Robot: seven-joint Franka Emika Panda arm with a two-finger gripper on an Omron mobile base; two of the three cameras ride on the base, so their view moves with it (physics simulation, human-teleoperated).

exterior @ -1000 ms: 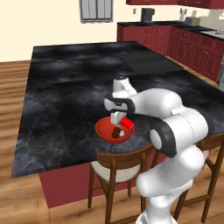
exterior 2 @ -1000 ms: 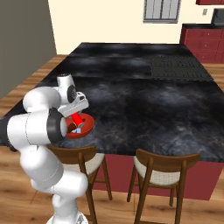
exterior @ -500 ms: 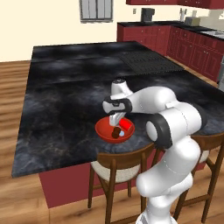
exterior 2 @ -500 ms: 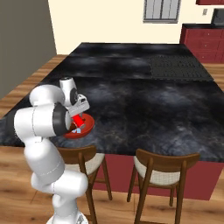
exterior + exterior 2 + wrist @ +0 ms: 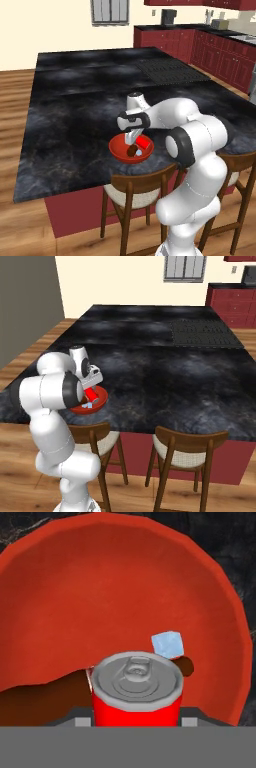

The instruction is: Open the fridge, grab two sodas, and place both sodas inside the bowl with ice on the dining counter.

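Here the end effector grips the red can over the red bowl, where the brown bottle lies.

You have two wooden chairs with pale cushioned seats pushed up on your near side, one to the right and another partly behind the machine. Wood plank floor runs all around. On the far cream wall sits a window, and dark red cabinets line the right side.
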